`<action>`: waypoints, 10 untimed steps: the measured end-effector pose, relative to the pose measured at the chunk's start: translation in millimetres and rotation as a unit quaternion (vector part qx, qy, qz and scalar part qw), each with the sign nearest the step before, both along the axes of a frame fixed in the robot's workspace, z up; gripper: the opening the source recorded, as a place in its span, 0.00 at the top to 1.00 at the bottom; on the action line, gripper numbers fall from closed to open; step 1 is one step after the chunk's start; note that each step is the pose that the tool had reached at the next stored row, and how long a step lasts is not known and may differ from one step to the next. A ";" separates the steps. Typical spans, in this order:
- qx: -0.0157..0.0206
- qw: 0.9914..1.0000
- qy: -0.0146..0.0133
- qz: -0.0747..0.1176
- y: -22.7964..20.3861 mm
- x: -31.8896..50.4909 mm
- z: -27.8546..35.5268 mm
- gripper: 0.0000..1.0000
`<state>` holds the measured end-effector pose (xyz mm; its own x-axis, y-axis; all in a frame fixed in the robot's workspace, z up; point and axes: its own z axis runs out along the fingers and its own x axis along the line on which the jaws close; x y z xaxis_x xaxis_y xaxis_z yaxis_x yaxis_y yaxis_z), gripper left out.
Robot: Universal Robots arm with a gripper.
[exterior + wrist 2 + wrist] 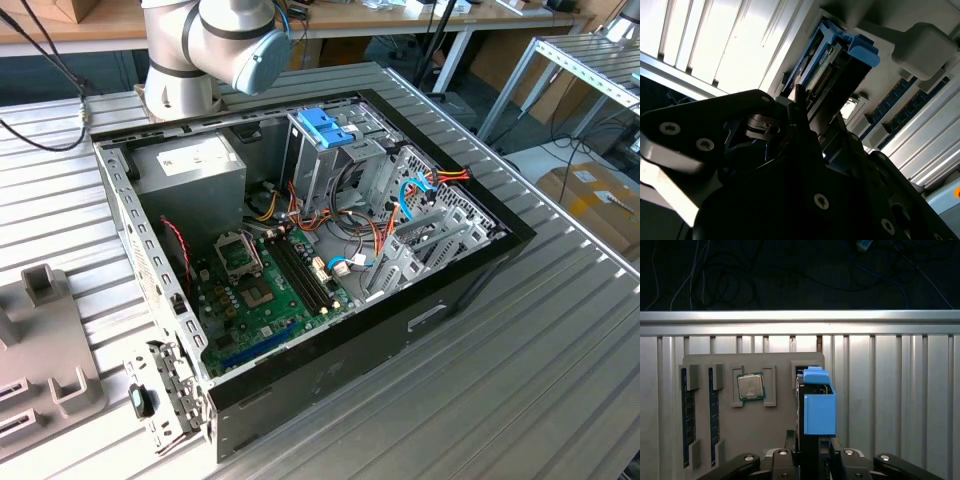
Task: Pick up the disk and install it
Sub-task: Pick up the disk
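Gripper [811,446]: dark, two-jawed, set astride the near end of the disk [819,412]. It has closed on the disk.

Disk: is held in the gripper above a slot of the grey parts tray [780,360], with its light-blue carrier facing outward. It lies directly ahead of the gripper and partly within its span.

First wrist view: looks along the disk's thin edge. A processor chip [751,386] sits in the tray pocket just beside the disk, and memory sticks [687,410] sit in slots beyond the chip.

Second wrist view: a close, oblique look at the disk's connector end and blue rail [840,55].

Exterior view: the arm's base [215,40] and the open computer case [450,290]. A blue latch [325,128] sits on top of the case's drive cage.

Room to move: bare slatted table [890,390] on the disk's carrier side. The table's raised edge rail runs just past the tray.
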<state>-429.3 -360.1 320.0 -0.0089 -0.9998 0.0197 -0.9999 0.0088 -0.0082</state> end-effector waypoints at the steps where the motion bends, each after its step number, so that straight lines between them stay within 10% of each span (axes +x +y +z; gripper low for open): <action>1: 0.000 1.000 0.000 0.000 0.0 0.0 2.2 0.65; 10: 0.000 1.000 0.000 0.000 0.0 0.0 11.0 0.65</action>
<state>-429.3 -360.1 331.0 -0.0089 -0.9998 0.0199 -0.9999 0.0087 -0.0078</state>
